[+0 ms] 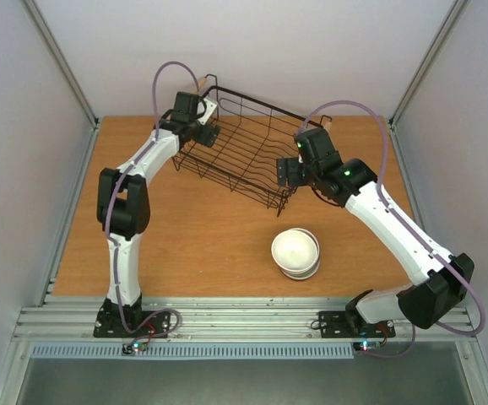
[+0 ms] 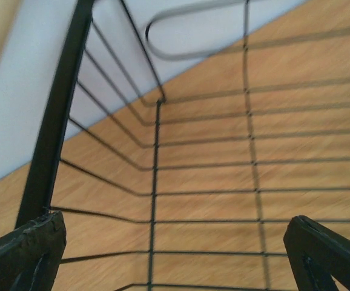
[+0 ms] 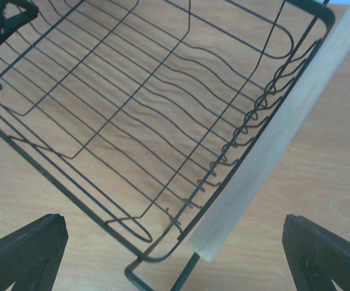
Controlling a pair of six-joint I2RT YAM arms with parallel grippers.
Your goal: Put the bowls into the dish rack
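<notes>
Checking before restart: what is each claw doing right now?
Left claw: open, holding nothing.
Right claw: open, holding nothing.

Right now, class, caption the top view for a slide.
Left gripper and right gripper flank the empty dish rack; bowls sit stacked nearby.

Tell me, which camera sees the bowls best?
The top external view: the bowls show whole, stacked on the table near the dish rack. Both wrist views show only the rack's wires, no bowls.
</notes>
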